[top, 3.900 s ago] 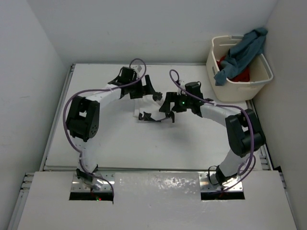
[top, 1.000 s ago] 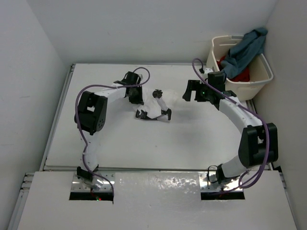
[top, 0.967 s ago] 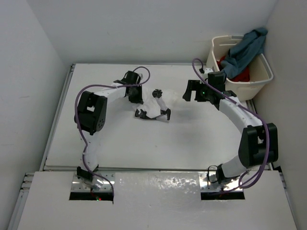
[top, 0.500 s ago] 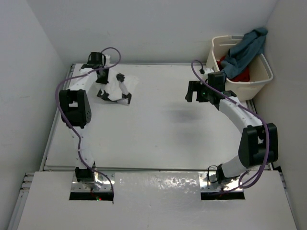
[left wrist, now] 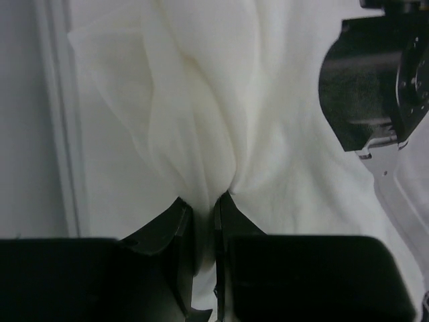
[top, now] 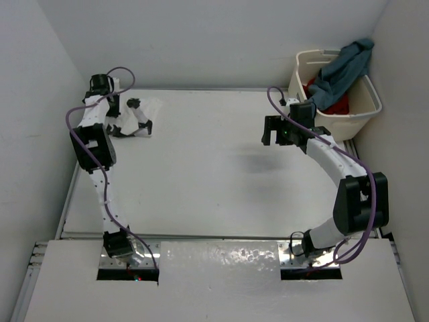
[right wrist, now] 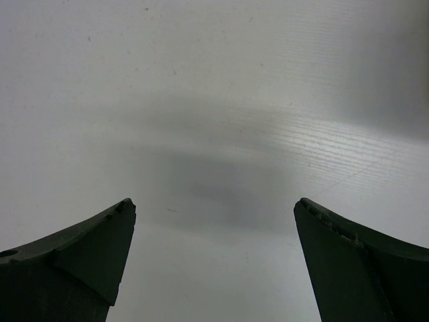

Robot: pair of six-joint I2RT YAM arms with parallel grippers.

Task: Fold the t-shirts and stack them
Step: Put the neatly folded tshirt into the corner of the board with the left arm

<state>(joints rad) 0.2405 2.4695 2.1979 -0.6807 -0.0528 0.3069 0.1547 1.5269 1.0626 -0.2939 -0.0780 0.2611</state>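
Left gripper (left wrist: 204, 201) swung the white t-shirt (left wrist: 221, 100) from mid-table to the far-left corner, jaws pinched on it. Right gripper (right wrist: 214, 228) gapes, empty. Likely parking shirt one; next: let go, fetch another from basket (top: 365, 111).

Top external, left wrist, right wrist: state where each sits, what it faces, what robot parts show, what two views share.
Top external: above and behind the bases, facing down on the table; both arms show.
Left wrist: on the left arm, facing the white t-shirt that the left gripper is shut on; fingers show.
Right wrist: on the right arm, facing the table; fingers of the open right gripper show.
Shared: top external and left wrist both show the white t-shirt.
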